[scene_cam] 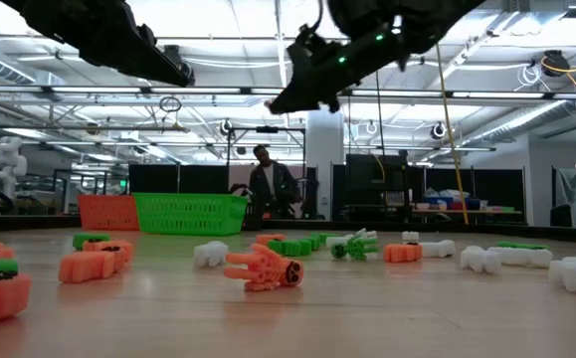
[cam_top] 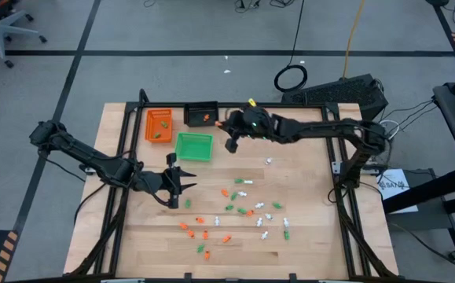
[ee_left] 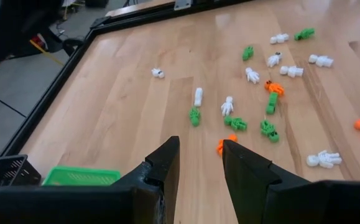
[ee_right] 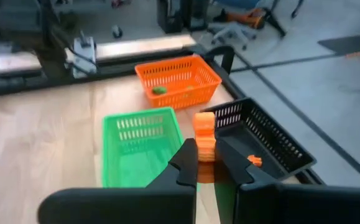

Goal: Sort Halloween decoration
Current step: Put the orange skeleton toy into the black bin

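Sorting barely begun. Right tool [ee_right: 207,163] clamped on orange piece [ee_right: 204,135], held beside black tray [ee_right: 273,146]; orange tray [ee_right: 178,79] and green tray [ee_right: 114,158] just beyond. Left tool [ee_left: 199,163] part-open, empty, above scattered pieces [cam_top: 243,208] on surface [cam_top: 313,244]. Most pieces unsorted.

Orange piece [ee_left: 226,145] half hidden behind left fingers [ee_left: 165,168]; tray [ee_left: 80,177] edge-cropped

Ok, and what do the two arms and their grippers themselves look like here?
Both arms are dark, jointed and slim. The left gripper has two black, wedge-shaped fingers. The right gripper has the same black fingers. The right arm shows small green lights and a yellow spot near its wrist, seen from above.
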You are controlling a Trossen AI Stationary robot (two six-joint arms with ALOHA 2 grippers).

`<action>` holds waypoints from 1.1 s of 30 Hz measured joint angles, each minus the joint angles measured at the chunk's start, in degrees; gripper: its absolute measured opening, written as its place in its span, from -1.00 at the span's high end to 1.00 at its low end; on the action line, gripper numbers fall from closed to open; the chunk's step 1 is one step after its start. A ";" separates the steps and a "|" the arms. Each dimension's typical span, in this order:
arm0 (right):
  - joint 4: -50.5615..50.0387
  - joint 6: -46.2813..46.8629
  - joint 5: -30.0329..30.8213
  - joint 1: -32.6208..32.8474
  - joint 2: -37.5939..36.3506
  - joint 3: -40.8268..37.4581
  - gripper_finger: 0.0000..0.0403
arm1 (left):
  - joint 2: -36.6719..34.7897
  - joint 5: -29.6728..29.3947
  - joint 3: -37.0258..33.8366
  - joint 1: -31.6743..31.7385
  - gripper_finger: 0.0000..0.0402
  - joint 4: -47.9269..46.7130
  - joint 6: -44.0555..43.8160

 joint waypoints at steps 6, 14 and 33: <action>-3.45 -1.98 -5.78 -4.48 10.51 10.51 0.98 | 0.02 0.05 0.00 -0.13 0.40 -0.39 0.00; -13.93 -3.99 -6.14 -9.17 20.67 24.04 0.98 | 0.00 0.46 0.00 -0.24 0.40 -2.26 -0.09; -21.72 -4.95 -5.68 -13.19 32.62 35.74 0.64 | 0.01 0.57 0.00 -0.39 0.40 -2.98 -0.07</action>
